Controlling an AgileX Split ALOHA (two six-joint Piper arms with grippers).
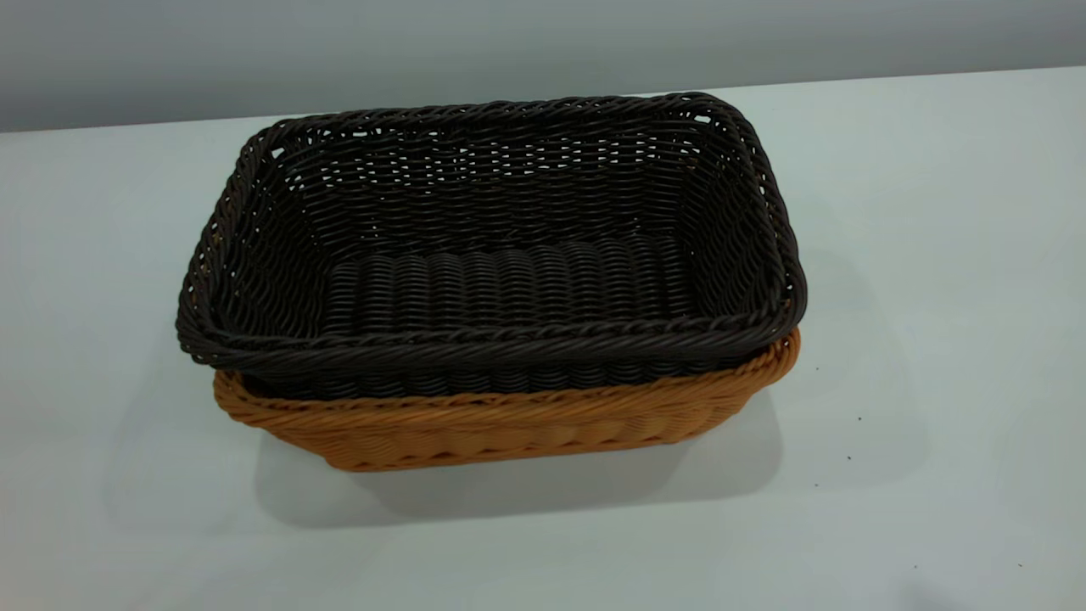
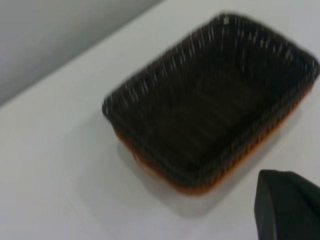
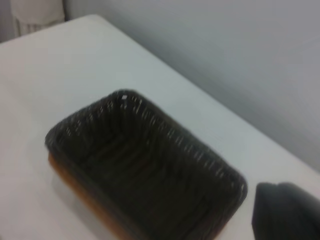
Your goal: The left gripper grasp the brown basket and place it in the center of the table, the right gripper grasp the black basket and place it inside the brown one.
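Observation:
The black basket sits nested inside the brown basket in the middle of the white table. Only the brown rim and lower wall show under the black one. Neither gripper shows in the exterior view. In the left wrist view the nested baskets lie apart from the left gripper, of which only one dark finger shows, above bare table. In the right wrist view the black basket hides most of the brown basket. The right gripper shows as a dark shape beside them, touching neither.
A grey wall runs behind the table's far edge. Bare tabletop surrounds the baskets on all sides. A pale object stands past the table's far corner in the right wrist view.

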